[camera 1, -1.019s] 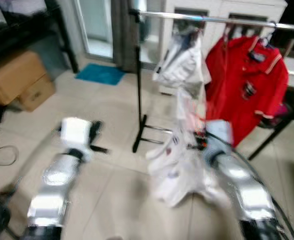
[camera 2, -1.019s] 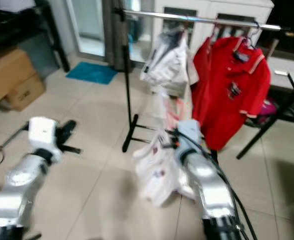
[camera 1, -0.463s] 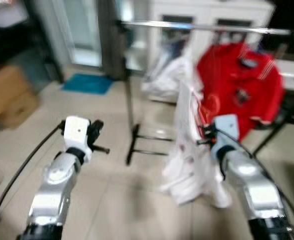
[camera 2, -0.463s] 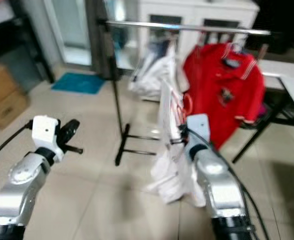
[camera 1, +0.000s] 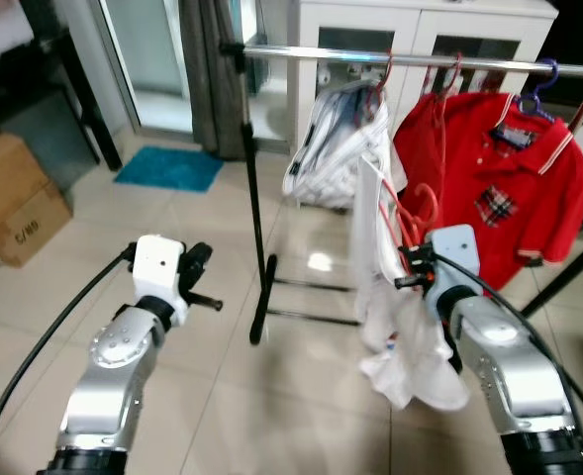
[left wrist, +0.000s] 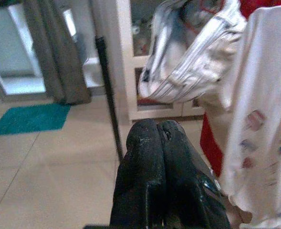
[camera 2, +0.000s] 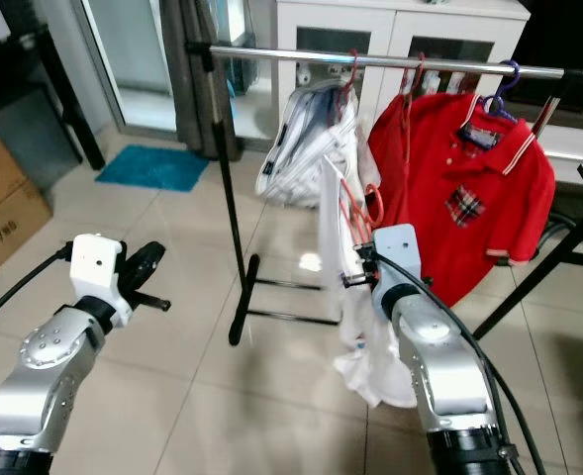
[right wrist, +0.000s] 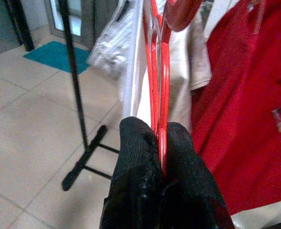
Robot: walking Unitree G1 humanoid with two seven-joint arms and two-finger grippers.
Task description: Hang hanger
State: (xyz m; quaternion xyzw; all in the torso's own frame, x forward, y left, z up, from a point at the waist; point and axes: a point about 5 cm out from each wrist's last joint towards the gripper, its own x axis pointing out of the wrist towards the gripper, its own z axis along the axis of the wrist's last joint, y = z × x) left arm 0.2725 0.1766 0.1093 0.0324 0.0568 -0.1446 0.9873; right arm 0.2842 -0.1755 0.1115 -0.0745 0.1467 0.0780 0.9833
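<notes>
The clothes rail [camera 1: 410, 61] is the big thing here. A red shirt [camera 1: 499, 188] and a bunched white shirt [camera 1: 336, 158] already hang from the rail. Below the rail, between those two, the right claw [right wrist: 152, 143] is squeezed tight on a red hanger [camera 1: 410, 213] with a white shirt [camera 1: 390, 297] drooping from it. The left claw [left wrist: 157, 138] is pressed closed with nothing in it, off to the side of the rail's post. I think the carry is nearly done. Next, the hanger must go up so its hook catches over the rail.
</notes>
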